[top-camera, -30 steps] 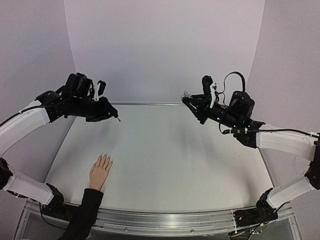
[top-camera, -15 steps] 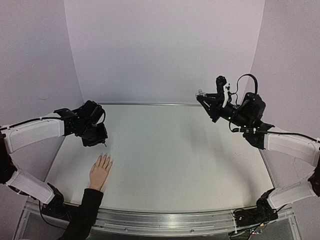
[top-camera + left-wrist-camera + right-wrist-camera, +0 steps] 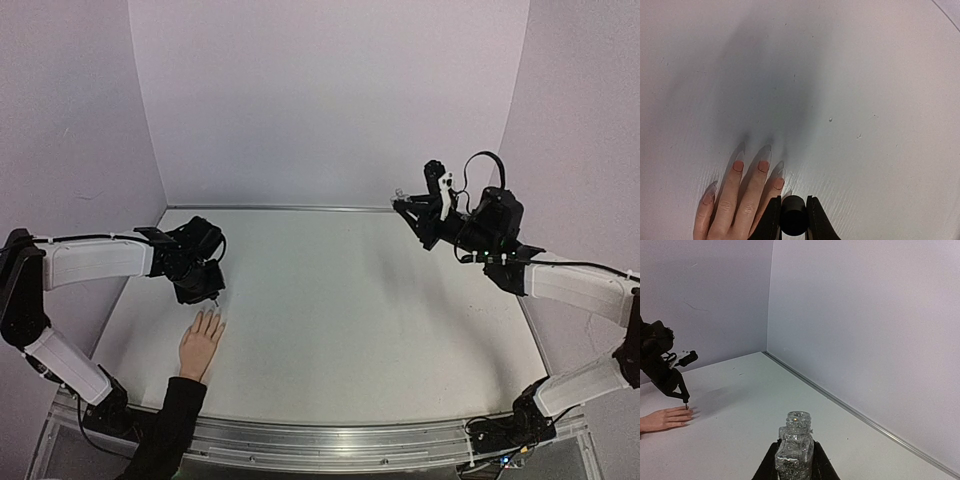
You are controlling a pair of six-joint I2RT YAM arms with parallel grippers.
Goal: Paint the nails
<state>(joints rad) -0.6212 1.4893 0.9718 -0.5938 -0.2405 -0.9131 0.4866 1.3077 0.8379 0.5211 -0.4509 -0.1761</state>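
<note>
The left gripper (image 3: pixel 792 201) is clamping tight on a black brush cap (image 3: pixel 792 222) just beside the hand's (image 3: pixel 735 200) nails (image 3: pixel 763 165); the right gripper (image 3: pixel 795 446) is pinching a glittery bottle (image 3: pixel 797 427), its mouth open.

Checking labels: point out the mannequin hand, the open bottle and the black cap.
mannequin hand (image 3: pixel 199 348), top external view, back of hand
open bottle (image 3: pixel 795 447), right wrist view, glass body
black cap (image 3: pixel 792 221), left wrist view, cap's top face
</note>
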